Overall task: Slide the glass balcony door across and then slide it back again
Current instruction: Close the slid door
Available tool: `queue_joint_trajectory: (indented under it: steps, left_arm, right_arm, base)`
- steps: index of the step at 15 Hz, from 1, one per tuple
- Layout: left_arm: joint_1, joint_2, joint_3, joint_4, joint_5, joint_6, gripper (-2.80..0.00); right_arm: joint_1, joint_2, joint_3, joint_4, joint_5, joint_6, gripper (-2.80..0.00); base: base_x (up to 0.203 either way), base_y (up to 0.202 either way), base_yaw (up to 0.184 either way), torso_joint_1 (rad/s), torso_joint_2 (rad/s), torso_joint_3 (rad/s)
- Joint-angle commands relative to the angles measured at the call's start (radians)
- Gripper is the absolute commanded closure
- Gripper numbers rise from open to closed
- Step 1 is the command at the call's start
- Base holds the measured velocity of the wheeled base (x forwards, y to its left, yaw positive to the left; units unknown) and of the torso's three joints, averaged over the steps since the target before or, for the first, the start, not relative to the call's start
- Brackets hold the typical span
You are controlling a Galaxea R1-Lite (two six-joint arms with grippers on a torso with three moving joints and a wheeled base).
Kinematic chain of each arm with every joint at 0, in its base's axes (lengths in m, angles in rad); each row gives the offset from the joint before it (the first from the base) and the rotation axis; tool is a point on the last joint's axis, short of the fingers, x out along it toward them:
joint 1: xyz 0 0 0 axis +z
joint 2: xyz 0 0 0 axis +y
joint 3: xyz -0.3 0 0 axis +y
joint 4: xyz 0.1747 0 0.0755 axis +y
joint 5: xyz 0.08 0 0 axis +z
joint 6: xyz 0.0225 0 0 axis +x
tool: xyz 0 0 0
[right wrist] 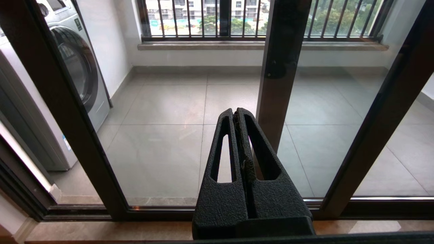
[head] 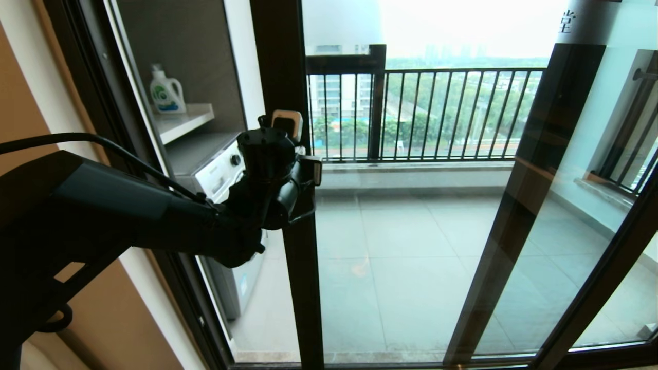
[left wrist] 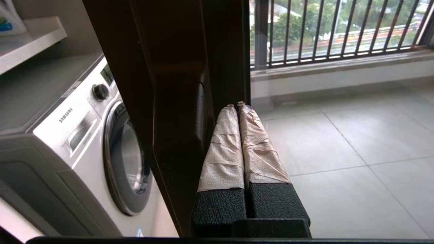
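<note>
Glass balcony door (head: 411, 267): tall clear pane in a dark brown-black frame, filling most of the head view; its left-hand frame post runs top to bottom just left of centre, and a frosted strip with a Chinese character shows at the upper right. A second dark-framed glass panel (head: 519, 216) leans across the right side of that view, overlapping the door's pane. Beyond the glass, a pale tiled balcony floor (head: 401, 241) reaches a low ledge topped by a black railing (head: 426, 113) of thin vertical bars, with trees and buildings far behind. Left of the door post, a white front-loading washing machine (left wrist: 84, 135) stands under a white shelf (head: 182, 123), which carries a white detergent bottle (head: 167, 92). The left arm stretches in from the lower left of the head view, and the left gripper (left wrist: 237, 110) sits against the right face of the door's left post, at about the height of the washer's control panel. Its tape-wrapped fingers (left wrist: 223, 149) are pressed together with nothing between them, tips touching or just beside the frame edge next to a raised dark handle section (left wrist: 184, 128). The right gripper (right wrist: 237, 115) does not appear in the head view; from its own wrist camera it hangs back from the glass, well above the bottom track, its black fingers closed on each other and holding nothing.
</note>
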Motion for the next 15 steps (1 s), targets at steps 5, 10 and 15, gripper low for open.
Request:
queue_joint_trajectory:
  steps: [5,10,15]
  left_arm:
    - [0.015,-0.022,0.017,-0.003,0.003,0.000,0.00]
    - [0.048,-0.043,0.074,-0.027,0.000,0.001,0.00]
    - [0.100,-0.066,0.096,-0.028,-0.008,-0.001,0.00]
  right_arm:
    - [0.000,0.001,0.012,-0.001,0.001,-0.001,0.00]
    - [0.000,0.001,0.012,-0.001,0.001,-0.001,0.00]
    - [0.000,0.001,0.012,-0.001,0.001,-0.001,0.00]
  base:
    - [0.000,0.000,0.000,0.000,0.00,0.000]
    - [0.000,0.000,0.000,0.000,0.00,0.000]
    - [0.000,0.000,0.000,0.000,0.00,0.000]
